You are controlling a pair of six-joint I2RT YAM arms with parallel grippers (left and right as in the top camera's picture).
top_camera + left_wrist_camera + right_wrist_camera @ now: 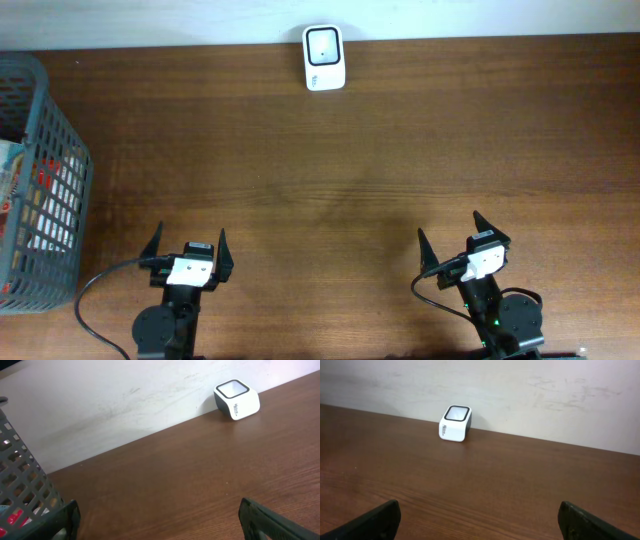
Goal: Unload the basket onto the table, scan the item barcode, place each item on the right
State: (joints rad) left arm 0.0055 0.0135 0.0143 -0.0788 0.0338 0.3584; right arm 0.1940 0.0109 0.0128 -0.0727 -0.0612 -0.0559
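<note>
One white barcode scanner (324, 58) stands at the far edge of the table (350, 170), against the wall (530, 390). Packaged items (35, 190) lie in the grey basket (84, 175) at far left. The left gripper (189, 238) and right gripper (449, 228) sit near the front edge, jaws spread wide, holding nothing.

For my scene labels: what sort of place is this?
Probably a mock shop checkout station: a white barcode scanner, a grey basket holding packaged goods, all on a wooden table.
</note>
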